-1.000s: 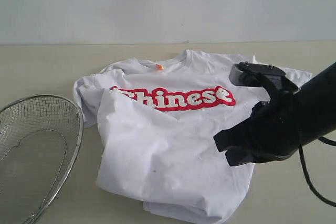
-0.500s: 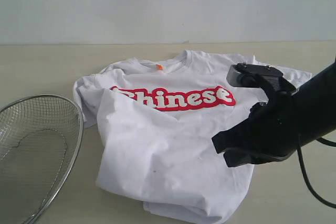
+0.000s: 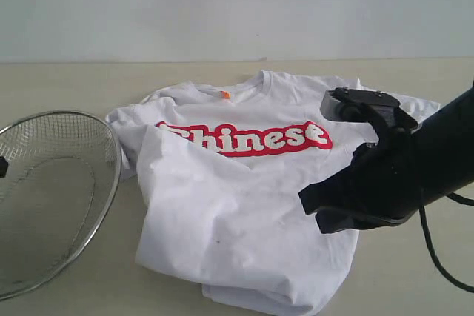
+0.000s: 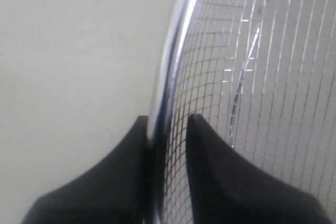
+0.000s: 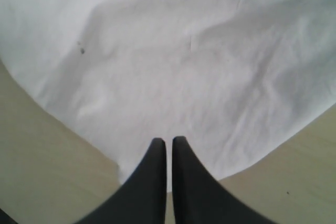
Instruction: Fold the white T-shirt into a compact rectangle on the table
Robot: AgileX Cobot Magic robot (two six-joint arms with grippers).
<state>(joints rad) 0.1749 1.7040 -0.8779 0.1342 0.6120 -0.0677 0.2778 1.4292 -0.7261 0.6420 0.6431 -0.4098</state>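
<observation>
My right arm slants in low from the right. The right pincer, pressed together, hangs over the T-shirt edge. My left pincer is closing around the basket rim.

The T-shirt is white, with soft grey shading in its creases and a few tiny dark specks. Across its chest runs a red bubble-letter print, its letters white inside. A small orange tag shows at the neck, upper middle of the frame. The bench is pale beige with faint grain. At the left edge, the basket is silver wire mesh in a fine square grid, with a shiny rim. The left end effector and right end effector are matt black, as are the arm and cable at right. The wall is plain pale grey.
</observation>
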